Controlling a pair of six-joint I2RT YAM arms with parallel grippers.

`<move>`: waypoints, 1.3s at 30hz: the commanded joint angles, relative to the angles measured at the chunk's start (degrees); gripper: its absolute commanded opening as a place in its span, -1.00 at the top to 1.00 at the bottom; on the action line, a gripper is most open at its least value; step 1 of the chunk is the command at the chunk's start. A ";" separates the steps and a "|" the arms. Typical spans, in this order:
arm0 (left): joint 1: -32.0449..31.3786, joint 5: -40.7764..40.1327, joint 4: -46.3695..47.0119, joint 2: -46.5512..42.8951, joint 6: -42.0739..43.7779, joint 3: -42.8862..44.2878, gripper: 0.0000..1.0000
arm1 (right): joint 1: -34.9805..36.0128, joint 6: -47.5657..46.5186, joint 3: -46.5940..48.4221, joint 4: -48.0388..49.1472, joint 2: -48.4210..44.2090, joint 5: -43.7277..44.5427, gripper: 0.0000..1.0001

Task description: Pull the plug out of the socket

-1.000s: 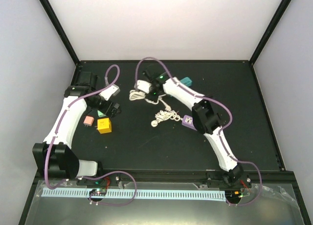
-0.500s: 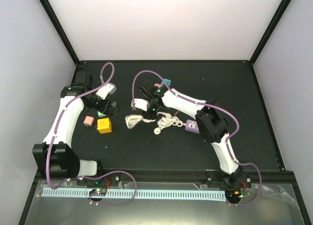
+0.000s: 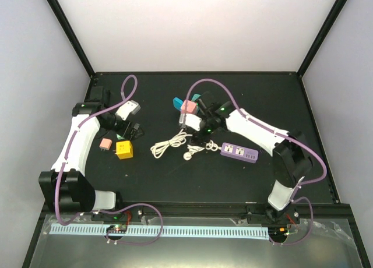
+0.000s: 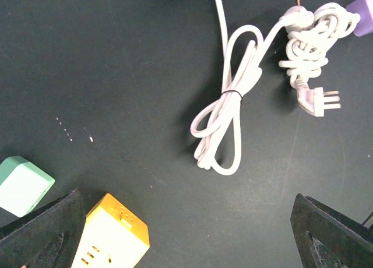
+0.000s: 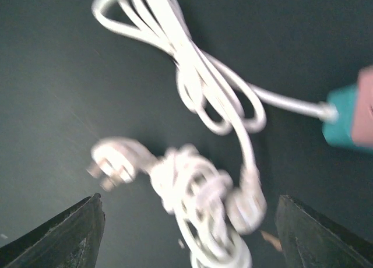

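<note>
Right wrist view: the looped cord (image 5: 192, 87) runs off to a teal socket (image 5: 341, 122) butted against a pink plug (image 5: 366, 105) at the right edge of the picture. The two look joined, so I judge the pull is not yet made. The right hand (image 5: 189, 236) is spread wide with nothing between its fingers. The pair's long axis runs roughly along the line from finger to finger, so the hand would likely have to turn before it could close across the plug. From above, the pair lies on the tabletop (image 3: 262, 99) just beyond that hand, a little to its left. It is well apart from the left hand (image 4: 186, 230), which hangs fully open and empty over a yellow cube (image 4: 113, 236) — so the right arm is the nearer one. Half a second ago the right hand was nearly closed, further left, with the cord bunched under it. Now it has let go, the cord lies loose, the arm has swung right, and the purple strip (image 3: 239, 152) shows whole. The left arm has barely moved.
</note>
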 commanded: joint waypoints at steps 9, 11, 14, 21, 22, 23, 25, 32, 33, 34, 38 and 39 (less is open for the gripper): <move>-0.87 1.59 -0.99 -2.16 3.68 2.18 -0.98 | -13.10 -5.28 -14.93 8.06 -3.61 14.36 -0.67; -1.19 1.47 -0.87 -2.31 3.65 2.40 -0.98 | -13.10 -5.12 -16.30 10.06 -3.19 15.73 -0.68; -1.82 1.17 -1.48 -2.06 3.51 3.32 -0.98 | -13.10 -5.20 -16.89 11.69 -1.61 17.63 -0.68; -3.77 -0.07 -2.10 -1.96 3.79 3.86 -0.98 | -16.45 -6.63 -18.53 14.51 1.51 20.83 -0.61; -4.22 -0.22 -2.07 -1.91 4.04 3.73 -0.98 | -17.62 -7.09 -18.72 14.66 1.65 20.95 -0.59; -4.71 -0.45 -2.06 -1.87 4.28 3.56 -0.97 | -19.35 -7.83 -19.09 14.80 1.70 21.08 -0.58; -5.84 -0.88 -2.03 -1.54 5.03 3.31 -0.97 | -22.01 -8.95 -19.77 15.25 1.43 21.17 -0.56; -12.07 -4.04 0.24 1.65 5.35 3.47 -0.97 | -32.42 -13.79 -20.76 16.69 1.65 22.35 -0.52; -12.99 -4.35 0.53 2.44 5.01 3.75 -0.97 | -34.02 -14.09 -20.12 15.81 1.51 21.34 -0.52; -13.96 -4.62 0.69 3.23 4.63 4.21 -0.98 | -35.17 -14.48 -19.56 14.35 0.75 19.23 -0.52; -15.25 -4.11 0.94 5.97 1.76 6.54 -0.97 | -33.76 -13.27 -19.24 7.83 -6.95 8.09 -0.57; -15.25 -3.34 1.11 6.37 1.32 6.79 -0.97 | -32.32 -12.25 -19.22 6.56 -8.82 5.32 -0.59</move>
